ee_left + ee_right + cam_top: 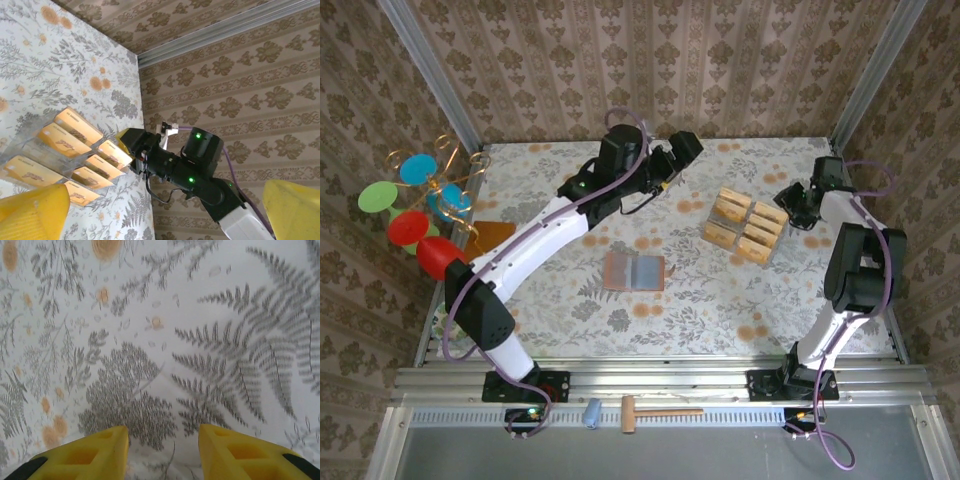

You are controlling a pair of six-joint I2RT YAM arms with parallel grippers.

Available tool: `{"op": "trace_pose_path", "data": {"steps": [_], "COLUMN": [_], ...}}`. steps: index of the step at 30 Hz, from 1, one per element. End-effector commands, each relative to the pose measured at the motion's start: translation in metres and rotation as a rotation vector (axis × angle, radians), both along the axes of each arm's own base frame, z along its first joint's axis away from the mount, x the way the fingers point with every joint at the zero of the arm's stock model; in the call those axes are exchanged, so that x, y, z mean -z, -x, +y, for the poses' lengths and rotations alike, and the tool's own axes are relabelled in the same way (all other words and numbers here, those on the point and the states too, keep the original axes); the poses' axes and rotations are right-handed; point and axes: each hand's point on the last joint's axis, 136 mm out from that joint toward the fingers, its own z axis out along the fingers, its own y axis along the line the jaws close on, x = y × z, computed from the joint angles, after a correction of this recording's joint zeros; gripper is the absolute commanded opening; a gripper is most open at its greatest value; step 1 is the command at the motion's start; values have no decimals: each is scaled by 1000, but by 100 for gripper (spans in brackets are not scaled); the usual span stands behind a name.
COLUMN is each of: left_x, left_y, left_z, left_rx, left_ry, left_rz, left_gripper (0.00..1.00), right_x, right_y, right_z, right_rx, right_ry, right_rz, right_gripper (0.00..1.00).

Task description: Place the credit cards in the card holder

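Observation:
Several tan-gold credit cards [747, 225] stand in a clear rack on the right half of the flowered table. In the left wrist view the cards [65, 145] sit at the left, with the right gripper [131, 145] just beside the rack's end. The card holder [635, 271] lies open and flat mid-table, reddish-brown with a greyish inside. My left gripper [682, 148] hovers at the back centre, its yellow fingers [30, 215] wide open and empty. My right gripper [790, 208] is at the rack's right side. In its own view the right gripper [162, 450] is open over bare cloth, nothing between its fingers [95, 455].
A coloured pinwheel toy [415, 205] and an orange-brown board [492, 232] stand at the left edge. A wooden mallet [655, 411] and a small blue piece [592, 412] lie on the front rail. Papered walls close in the back and sides.

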Motion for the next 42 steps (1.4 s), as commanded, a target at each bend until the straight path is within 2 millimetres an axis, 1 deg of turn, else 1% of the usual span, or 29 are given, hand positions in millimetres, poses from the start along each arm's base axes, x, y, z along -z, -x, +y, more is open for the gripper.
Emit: {"op": "trace_pose_path", "data": {"steps": [1, 6, 11, 14, 17, 20, 22, 23, 25, 27, 29, 31, 32, 35, 37, 39, 40, 41, 42], "left_x": [-24, -30, -23, -15, -6, 0, -6, -12, -19, -16, -12, -3, 1, 27, 47, 71, 81, 94, 103], "left_y": [9, 13, 17, 19, 20, 22, 24, 24, 24, 19, 14, 12, 10, 3, -2, -5, -7, -8, -10], "left_z": [5, 1, -2, -3, 3, 8, 14, 18, 26, 33, 39, 42, 45, 56, 69, 88, 97, 107, 116], "left_rx": [11, 41, 50, 59, 53, 57, 47, 38, 15, -2, -17, -34, -44, -75, -103, -137, -150, -163, -173], "left_ry": [29, 41, 40, 30, 11, -7, -20, -24, -35, -44, -55, -87, -95, -127, -166, -219, -240, -259, -264], "left_rz": [-72, -75, -54, -44, -31, -16, -29, -51, -89, -79, -72, -65, -56, -12, 7, 41, 52, 68, 69], "left_gripper": [100, 100, 100, 100, 100, 100, 100, 100, 100, 100, 100, 100, 100, 100, 100, 100, 100, 100, 100], "right_x": [5, 6, 6, 1, -13, -42, -59, -67, -81, -94, -98, -102, -100, -95, -90, -84, -83, -77, -74], "right_y": [19, 43, 70, 81, 83, 80, 78, 76, 73, 66, 65, 60, 56, 48, 45, 42, 41, 41, 40], "right_z": [21, 45, 68, 71, 66, 60, 58, 58, 61, 70, 82, 98, 109, 142, 162, 179, 185, 192, 197], "right_rx": [-14, -39, -68, -68, -58, -53, -57, -67, -98, -147, -207, -278, -320, -443, -519, -587, -613, -644, -671], "right_ry": [-42, -48, -35, -13, 21, 69, 96, 113, 141, 166, 185, 216, 233, 279, 323, 369, 390, 413, 437], "right_rz": [18, 19, 25, 21, 5, -53, -83, -95, -113, -132, -117, -116, -107, -82, -59, -36, -30, -12, 1], "right_gripper": [43, 43, 43, 43, 44, 44, 44, 45, 45, 45, 45, 45, 46, 45, 45, 45, 45, 45, 45]}}
